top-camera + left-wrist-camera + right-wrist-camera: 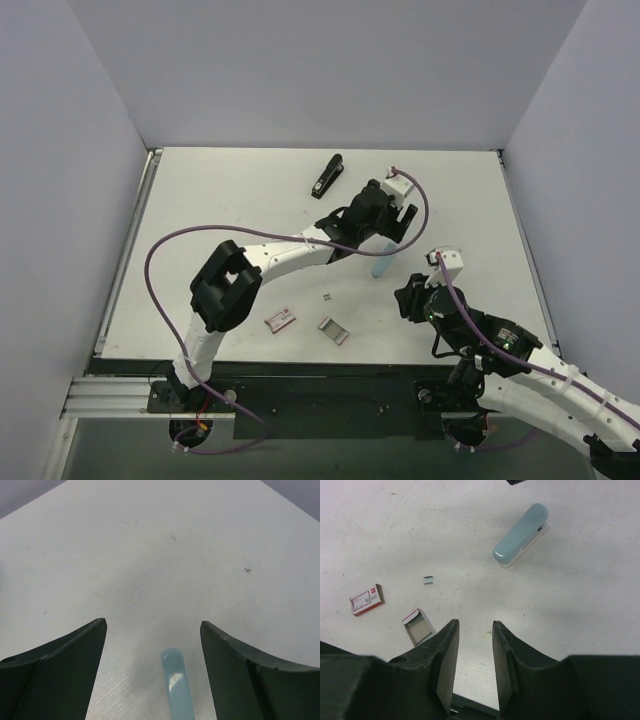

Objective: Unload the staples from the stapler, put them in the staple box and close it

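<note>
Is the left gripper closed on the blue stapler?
No: the fingers of the left gripper stand wide apart, and the blue stapler lies on the table between them, touching neither.

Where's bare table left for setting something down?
Free: far left corner, left of the black stapler; right edge strip, right of the pale blue piece. Crowded: near middle, around the red box, open tray and staples.

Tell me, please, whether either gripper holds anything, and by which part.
Nothing is held: the left gripper stands open over the pale blue stapler; the right gripper is empty.
</note>
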### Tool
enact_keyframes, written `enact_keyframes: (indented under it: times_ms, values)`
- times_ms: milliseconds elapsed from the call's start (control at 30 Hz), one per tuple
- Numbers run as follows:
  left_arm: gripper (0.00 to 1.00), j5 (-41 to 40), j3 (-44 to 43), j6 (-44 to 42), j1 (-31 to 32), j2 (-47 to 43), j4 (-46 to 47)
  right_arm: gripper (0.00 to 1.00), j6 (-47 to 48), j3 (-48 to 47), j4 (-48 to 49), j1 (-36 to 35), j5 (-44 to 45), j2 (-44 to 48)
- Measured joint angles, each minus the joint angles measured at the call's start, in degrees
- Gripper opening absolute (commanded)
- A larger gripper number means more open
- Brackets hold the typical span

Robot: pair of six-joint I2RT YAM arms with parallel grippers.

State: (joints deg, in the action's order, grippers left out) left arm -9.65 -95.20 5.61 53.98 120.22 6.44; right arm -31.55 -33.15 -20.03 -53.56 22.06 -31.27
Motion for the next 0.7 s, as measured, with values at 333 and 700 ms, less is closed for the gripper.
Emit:
enact_keyframes:
  times_ms: [333,700]
  values:
    - [0.88,0.46,-7.98,-0.90,-7.17,1.07,-7.37,0.49,1.01,-1.75,0.09,0.00,-0.02,-1.62]
    - [0.88,2.58,-18.71,-3.58,-13.38,8.79,-12.74,0.66,1.60,-1.79,1.36,0.00,-2.43,-5.49]
